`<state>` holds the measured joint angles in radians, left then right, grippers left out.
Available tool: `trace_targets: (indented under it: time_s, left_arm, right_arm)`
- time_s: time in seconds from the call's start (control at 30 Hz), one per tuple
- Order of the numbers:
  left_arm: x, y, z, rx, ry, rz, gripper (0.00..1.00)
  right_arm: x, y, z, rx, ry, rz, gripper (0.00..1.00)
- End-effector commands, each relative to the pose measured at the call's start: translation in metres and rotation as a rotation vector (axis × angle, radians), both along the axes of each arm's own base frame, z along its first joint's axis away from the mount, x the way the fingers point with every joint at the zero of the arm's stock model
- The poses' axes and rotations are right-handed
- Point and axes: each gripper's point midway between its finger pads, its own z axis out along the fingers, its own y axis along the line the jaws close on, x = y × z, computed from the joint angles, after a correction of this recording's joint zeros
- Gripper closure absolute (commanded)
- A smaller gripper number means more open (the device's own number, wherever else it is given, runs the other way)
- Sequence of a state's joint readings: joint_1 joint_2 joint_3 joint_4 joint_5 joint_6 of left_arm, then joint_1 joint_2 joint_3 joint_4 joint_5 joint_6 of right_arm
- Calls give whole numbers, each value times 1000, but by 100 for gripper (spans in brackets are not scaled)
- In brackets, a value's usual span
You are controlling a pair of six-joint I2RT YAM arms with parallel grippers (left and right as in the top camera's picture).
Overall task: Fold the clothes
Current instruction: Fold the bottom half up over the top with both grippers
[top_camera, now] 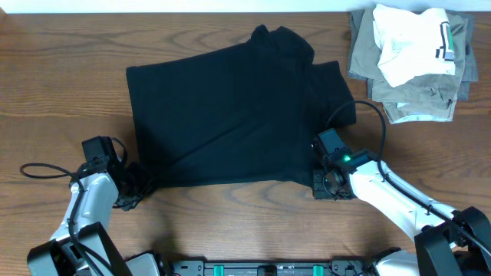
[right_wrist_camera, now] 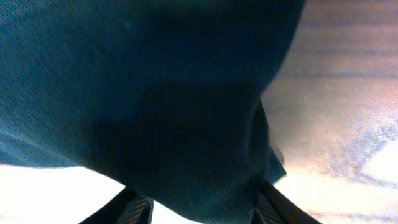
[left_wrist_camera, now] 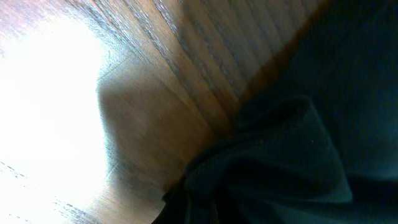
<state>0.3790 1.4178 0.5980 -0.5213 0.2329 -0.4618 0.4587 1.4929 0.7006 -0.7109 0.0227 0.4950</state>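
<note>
Overhead view first: the clothes (top_camera: 230, 115) are one big black piece lying mostly flat in the middle of the table (top_camera: 61, 77), a bit skewed, with a lumpy bit up by the far edge. The left gripper (top_camera: 132, 188) is at the near-left corner and the right gripper (top_camera: 324, 182) is at the near-right corner, so both are down on the near hem.

On the right wrist cam the fabric comes up out of the gap between the fingers (right_wrist_camera: 134, 208) and hangs clear of the wood, so I'd call that one still closing on the hem. On the left wrist cam the cloth bunches in toward the bottom of the shot, but the fingers themselves don't show, so I honestly can't tell if they're pinched on it or just sitting next to it.

That's my worry. If the left side has no real hold and both arms carry the hem toward the far edge, only the right corner travels and the fold goes diagonal. The unfinished grip on the right could slip too. Also, the stack of folded garments (top_camera: 410, 61) sits near the far-right corner, so a wide swing might clip it
</note>
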Motion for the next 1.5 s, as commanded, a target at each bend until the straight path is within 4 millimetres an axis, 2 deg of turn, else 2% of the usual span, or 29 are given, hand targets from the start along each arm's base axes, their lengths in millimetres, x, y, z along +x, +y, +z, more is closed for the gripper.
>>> trace_targets:
  time_s: [0.0,0.1,0.17,0.2,0.23,0.4,0.53,0.7,0.87,1.0,1.2,1.3,1.47]
  left_arm:
    - [-15,9,-10,47,72,-2,94]
    - [-15,9,-10,47,72,-2,94]
    - [-15,9,-10,47,72,-2,94]
    - [-15,9,-10,47,72,-2,94]
    - [-16,9,-10,47,73,-2,94]
    - [-21,5,-7,28,94,-4,94]
    - [-29,1,7,16,120,-20,94]
    - [-29,1,31,31,90,-34,94]
    - [-33,0,53,53,44,-49,94]
    - [-42,-4,63,59,32,-53,94]
    - [-56,-10,66,45,68,-66,94]
    - [-54,-9,66,50,61,-76,94]
    - [-32,0,69,91,-31,-72,94]
  right_arm:
    - [-3,-3,-8,-6,0,-26,56]
    - [-3,-3,-12,3,-12,-27,58]
    - [-3,-2,-13,6,-15,-26,67]
    - [-2,-2,-13,7,-17,-27,80]
    - [-2,-2,-12,8,-18,-41,98]
    - [7,0,2,34,-64,-97,99]
    - [21,-3,32,64,-131,-106,99]
    - [28,-20,69,72,-179,-136,99]
    - [21,-40,93,65,-155,-179,99]
    - [14,-44,105,75,-125,-177,99]
    - [10,-45,119,75,-103,-177,99]
    - [21,-36,124,121,-144,-151,99]
    - [47,-30,124,142,-223,-117,99]
